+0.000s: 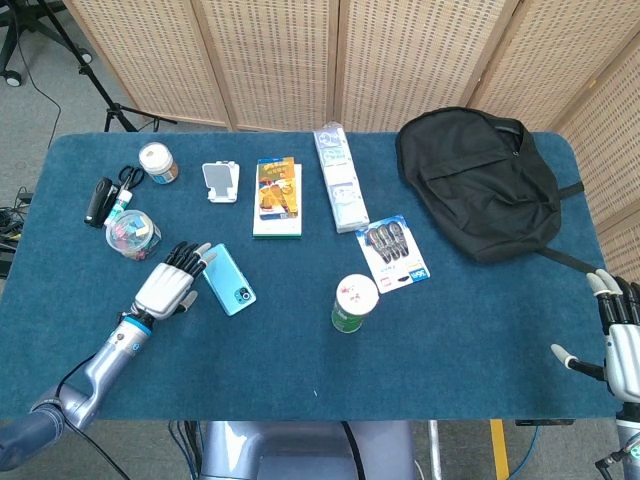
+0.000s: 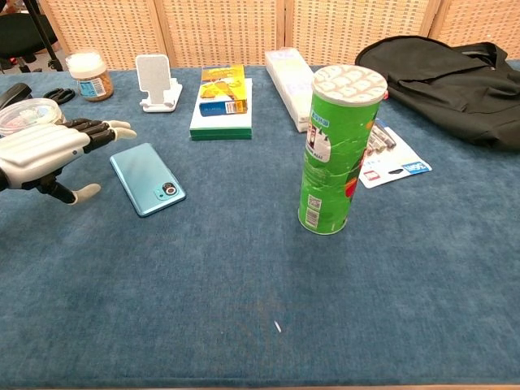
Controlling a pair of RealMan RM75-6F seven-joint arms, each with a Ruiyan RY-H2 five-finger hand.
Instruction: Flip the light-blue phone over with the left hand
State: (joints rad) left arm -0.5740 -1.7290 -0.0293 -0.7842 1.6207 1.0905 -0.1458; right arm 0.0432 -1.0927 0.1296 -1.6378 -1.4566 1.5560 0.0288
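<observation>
The light-blue phone (image 1: 227,279) (image 2: 147,179) lies flat on the blue table, camera lens facing up, slanted toward the near right. My left hand (image 1: 172,283) (image 2: 50,154) hovers just left of it, open, fingers stretched toward the phone's far left edge. Whether the fingertips touch the phone is hard to tell. At the table's near right corner my right hand (image 1: 618,335) stays open, holding nothing; the chest view does not show it.
Behind the left hand sits a clear tub of clips (image 1: 132,233) (image 2: 28,116). Further back are a jar (image 1: 158,162), white phone stand (image 1: 220,181), book (image 1: 277,196). A green can (image 1: 354,303) (image 2: 338,149), pack of correction tapes and black backpack (image 1: 485,180) lie to the right.
</observation>
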